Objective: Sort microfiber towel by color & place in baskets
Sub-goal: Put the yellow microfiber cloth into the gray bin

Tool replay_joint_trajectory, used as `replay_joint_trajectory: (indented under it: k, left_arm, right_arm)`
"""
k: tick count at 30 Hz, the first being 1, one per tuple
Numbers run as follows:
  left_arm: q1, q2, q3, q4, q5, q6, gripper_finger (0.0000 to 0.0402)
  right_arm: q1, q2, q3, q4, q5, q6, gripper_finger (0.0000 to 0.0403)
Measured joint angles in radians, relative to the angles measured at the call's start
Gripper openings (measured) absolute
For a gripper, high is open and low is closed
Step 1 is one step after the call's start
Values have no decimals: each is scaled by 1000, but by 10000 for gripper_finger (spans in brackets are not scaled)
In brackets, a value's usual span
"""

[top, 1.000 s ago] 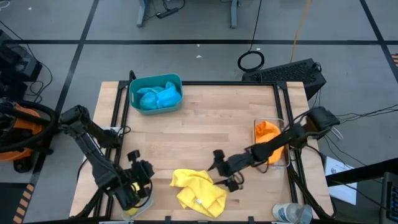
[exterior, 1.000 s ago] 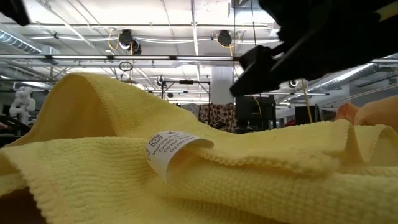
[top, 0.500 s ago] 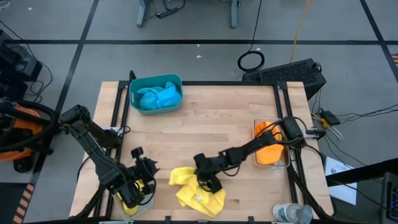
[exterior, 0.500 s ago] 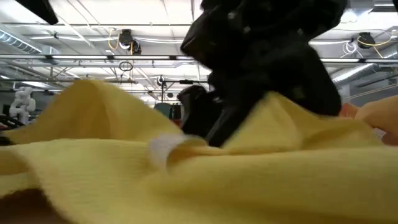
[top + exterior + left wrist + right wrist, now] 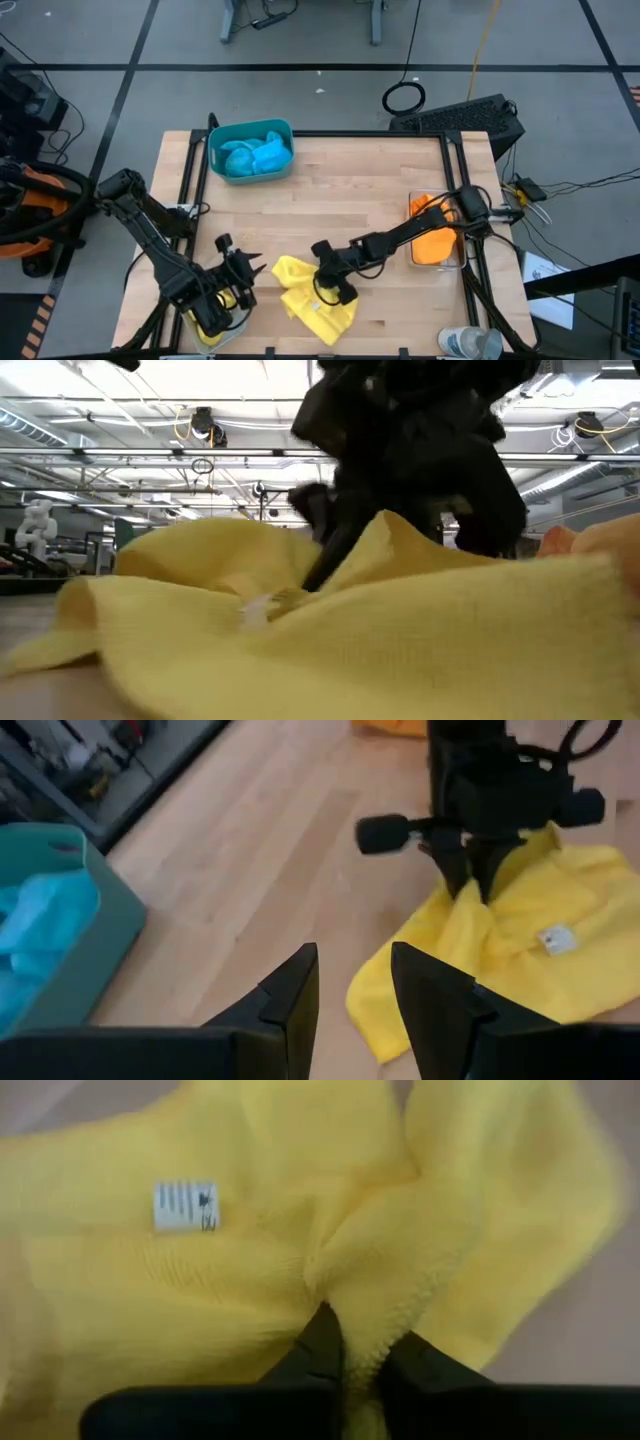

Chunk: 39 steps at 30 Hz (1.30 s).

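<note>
A yellow microfiber towel (image 5: 318, 312) lies crumpled on the table near its front edge, its white label (image 5: 185, 1206) facing up. My right gripper (image 5: 329, 284) stands over it, shut on a ridge of the cloth. My left gripper (image 5: 243, 273) hovers left of the towel, open with nothing between its fingers (image 5: 355, 990). The teal basket (image 5: 216, 150) at the far left holds blue towels (image 5: 256, 155). The clear basket (image 5: 458, 262) at the right holds orange towels (image 5: 432, 230). Under the left arm a pale basket (image 5: 228, 326) shows some yellow cloth (image 5: 204, 337). My right gripper pinches a raised fold (image 5: 352, 1318) of the yellow towel between its two fingers, near the towel's middle. The fingers come from above, pointing down. The cloth rises in a peak at the fingers (image 5: 372, 530), and the rest of it lies slack on the table.
A clear plastic bottle (image 5: 470, 343) lies at the front right corner. Bare wood (image 5: 350, 195) stretches across the table's middle between the teal basket and the clear basket. Black rails (image 5: 186, 190) run along the table's left and right edges.
My right gripper has gone toward the table's left edge and down onto the yellow towel, and has shut on it. The towel, spread flatter before, is now gathered into a peak at the fingers. My left gripper has shifted a little toward the towel.
</note>
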<state>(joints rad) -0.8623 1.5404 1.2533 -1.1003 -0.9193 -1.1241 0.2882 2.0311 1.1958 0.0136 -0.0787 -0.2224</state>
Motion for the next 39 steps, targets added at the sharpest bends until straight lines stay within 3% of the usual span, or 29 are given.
replay_joint_trajectory:
  k: [5, 10, 17, 19, 23, 32, 35, 39]
  left_arm:
    - [15, 4, 0, 78, -55, 120, 134]
    - [40, 4, 0, 197, -152, 290, 134]
    - [42, 4, 0, 501, -386, 718, 136]
    - [48, 4, 0, 613, -411, 845, 147]
    - [73, 4, 0, 796, -356, 1034, 200]
    - [216, 60, 0, 817, -222, 1052, 365]
    - [269, 111, 0, 788, -211, 1030, 381]
    - [326, 155, 0, 682, -141, 935, 365]
  right_arm:
    - [5, -141, 4, -33, 226, -95, 28]
    - [8, -278, 3, -42, 368, -171, 12]
    - [18, -395, 4, -37, 409, -182, 20]
    - [29, -405, 4, -33, 461, -183, 20]
    - [49, -404, 4, -22, 594, -194, 19]
    - [77, -404, 4, 27, 609, -228, 19]
    - [85, -404, 4, 24, 631, -235, 19]
    - [93, -404, 4, 15, 690, -244, 19]
